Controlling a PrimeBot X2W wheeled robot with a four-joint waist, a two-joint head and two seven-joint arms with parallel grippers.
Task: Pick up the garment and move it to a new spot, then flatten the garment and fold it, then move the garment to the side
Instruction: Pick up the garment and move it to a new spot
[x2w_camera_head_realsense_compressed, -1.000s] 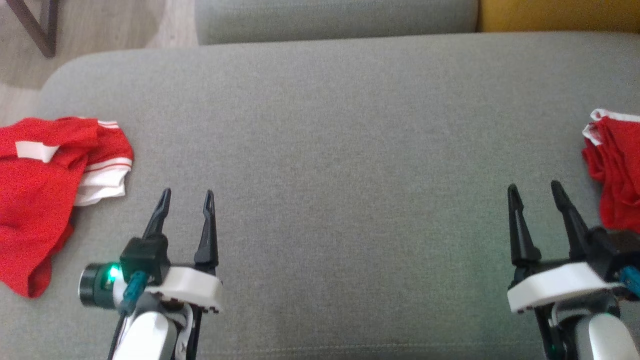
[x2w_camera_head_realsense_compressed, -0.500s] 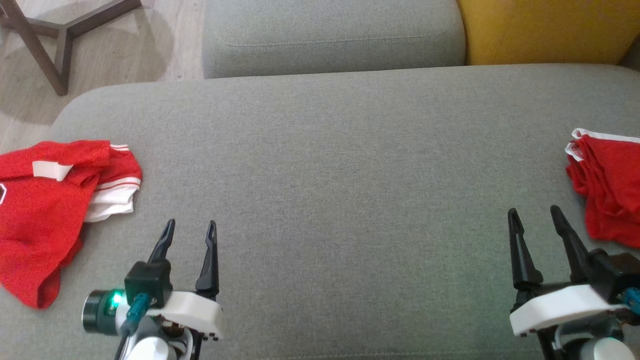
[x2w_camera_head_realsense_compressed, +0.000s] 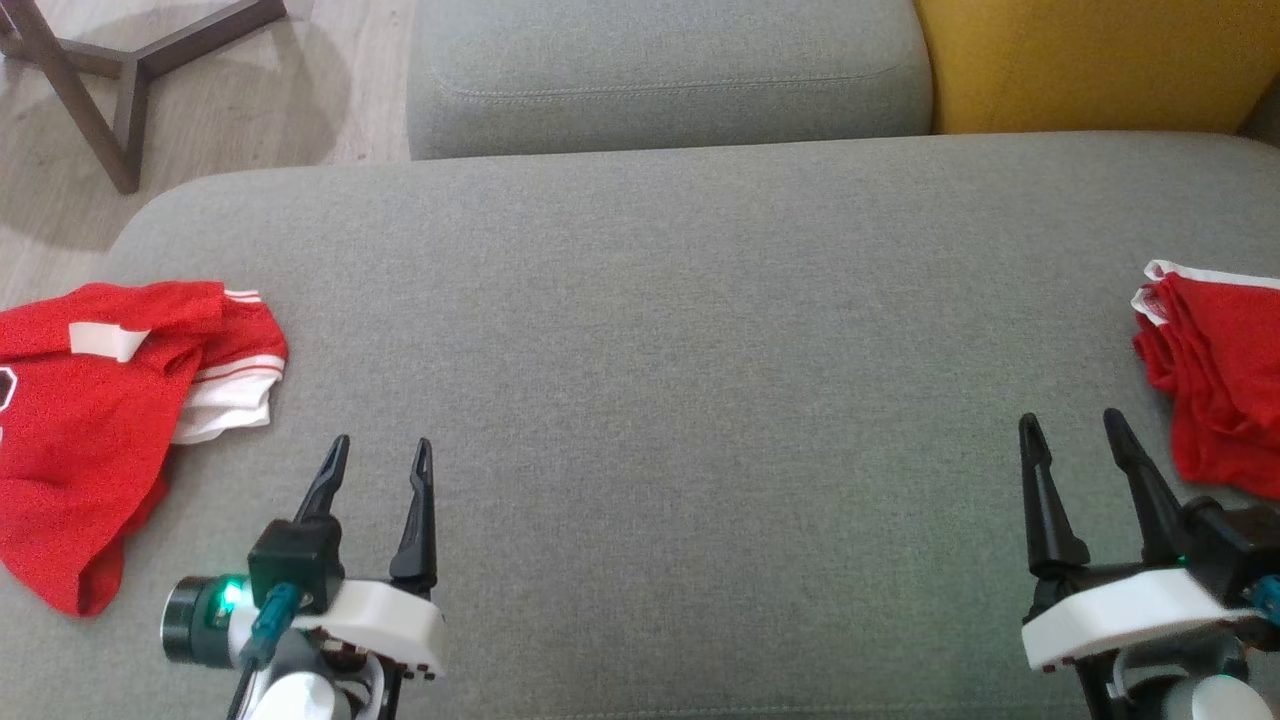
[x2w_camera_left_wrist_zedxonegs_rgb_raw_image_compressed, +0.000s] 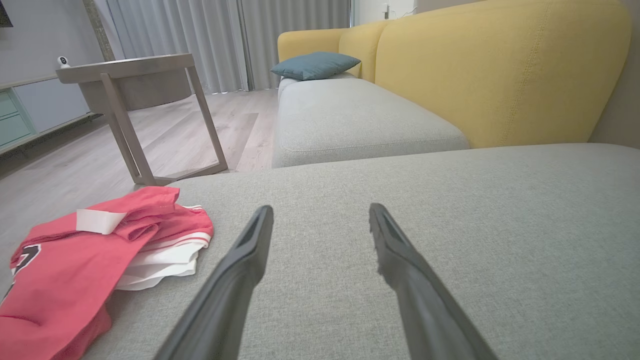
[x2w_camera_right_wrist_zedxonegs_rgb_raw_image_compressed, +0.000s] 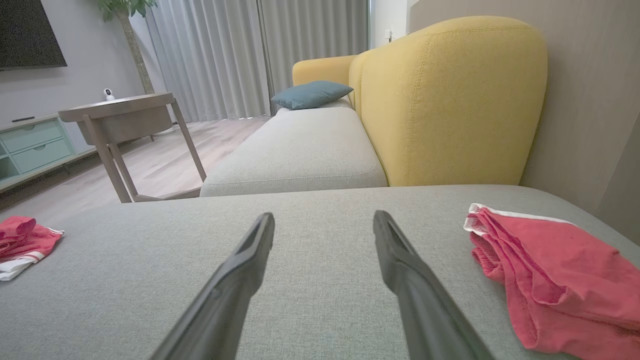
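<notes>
A crumpled red garment (x2w_camera_head_realsense_compressed: 90, 420) with white trim lies at the left end of the grey cushion (x2w_camera_head_realsense_compressed: 660, 350); the left wrist view has it at lower left (x2w_camera_left_wrist_zedxonegs_rgb_raw_image_compressed: 75, 265). My left gripper (x2w_camera_head_realsense_compressed: 380, 455) hovers open just right of it, with nothing between the fingers (x2w_camera_left_wrist_zedxonegs_rgb_raw_image_compressed: 320, 220). A second red garment (x2w_camera_head_realsense_compressed: 1215, 385), roughly folded, lies at the right end and appears in the right wrist view (x2w_camera_right_wrist_zedxonegs_rgb_raw_image_compressed: 550, 270). My right gripper (x2w_camera_head_realsense_compressed: 1070, 430) stands open to its left, holding nothing (x2w_camera_right_wrist_zedxonegs_rgb_raw_image_compressed: 325, 225).
Behind the cushion sit another grey seat (x2w_camera_head_realsense_compressed: 670, 70) and a yellow sofa back (x2w_camera_head_realsense_compressed: 1090, 60). A wooden side table (x2w_camera_head_realsense_compressed: 120, 90) stands on the floor at far left. A blue pillow (x2w_camera_left_wrist_zedxonegs_rgb_raw_image_compressed: 315, 65) rests further along the sofa.
The head camera has tilted up, so the whole scene slid down the picture and more of the far seat shows. Both grippers stay open, and the garments lie as before.
</notes>
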